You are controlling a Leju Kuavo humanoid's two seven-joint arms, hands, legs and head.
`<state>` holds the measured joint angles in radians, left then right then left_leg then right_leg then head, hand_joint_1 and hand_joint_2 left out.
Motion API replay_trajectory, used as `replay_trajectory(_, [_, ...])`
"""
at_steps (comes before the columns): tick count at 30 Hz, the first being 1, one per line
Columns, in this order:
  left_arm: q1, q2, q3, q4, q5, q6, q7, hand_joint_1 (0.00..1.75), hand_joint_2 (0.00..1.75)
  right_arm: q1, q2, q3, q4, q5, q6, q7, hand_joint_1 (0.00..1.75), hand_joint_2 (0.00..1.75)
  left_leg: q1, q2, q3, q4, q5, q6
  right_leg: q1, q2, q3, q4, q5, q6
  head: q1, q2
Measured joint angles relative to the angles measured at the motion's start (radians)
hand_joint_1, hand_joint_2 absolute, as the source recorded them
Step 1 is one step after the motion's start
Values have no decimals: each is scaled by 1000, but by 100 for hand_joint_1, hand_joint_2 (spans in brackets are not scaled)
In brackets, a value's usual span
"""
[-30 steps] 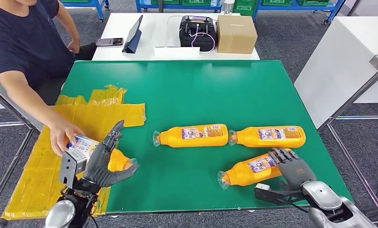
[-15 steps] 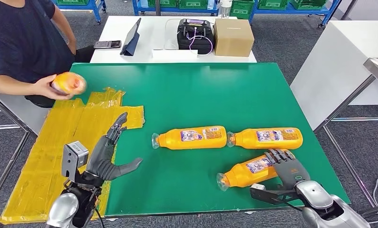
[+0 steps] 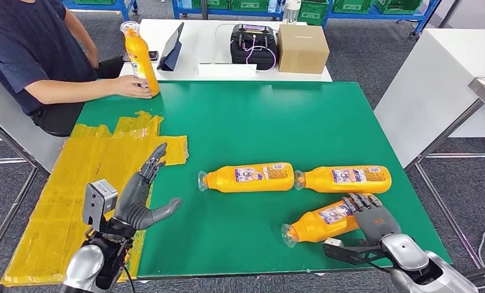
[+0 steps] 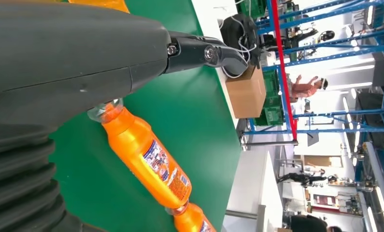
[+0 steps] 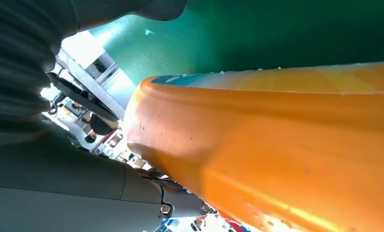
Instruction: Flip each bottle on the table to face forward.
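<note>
Three orange bottles are lying on their sides on the green table (image 3: 325,116): a middle bottle (image 3: 247,177) and a right bottle (image 3: 343,178) resting cap-to-base in a row, and a near bottle (image 3: 321,224) sitting tilted just in front of them, its cap pointing to the left. The right hand (image 3: 372,215) is resting over the near bottle's base end with its fingers draped on it; the right wrist view is showing that orange body pressed close against the hand, though whether the fingers are actually closing around it cannot be told. The left hand (image 3: 136,204) is hovering empty with its fingers spread above the table edge beside the yellow sheet (image 3: 57,195). The left wrist view is looking past the hand along the middle bottle toward a cardboard box (image 4: 248,93). At the far left corner a person's hand (image 3: 132,87) is holding a fourth bottle (image 3: 140,57) upright
</note>
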<state>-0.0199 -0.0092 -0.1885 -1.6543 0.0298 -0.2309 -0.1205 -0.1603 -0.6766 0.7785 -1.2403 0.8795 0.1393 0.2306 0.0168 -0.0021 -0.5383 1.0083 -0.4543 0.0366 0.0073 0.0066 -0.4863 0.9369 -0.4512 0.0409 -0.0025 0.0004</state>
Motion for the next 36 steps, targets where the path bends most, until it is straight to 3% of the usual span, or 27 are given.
replay_trajectory(13, [2,0,-2,3,-4,1,2,0,0,-1,-3,16,3,23,-21,22,2,175,1,-1,3,0,-3,3,1,0,6,-5,-1,1,0,0])
replay_trajectory(17, [13,0,-2,-4,-10,9,7,0,0,5,17,22,13,67,-47,67,175,175,2,1,4,-1,-6,2,1,0,8,-6,-5,2,0,0])
replay_trajectory(36, [15,-7,-2,-10,-11,2,9,0,0,2,16,19,24,63,-41,35,175,175,2,-1,9,-1,-8,5,1,0,14,-8,-11,2,0,0])
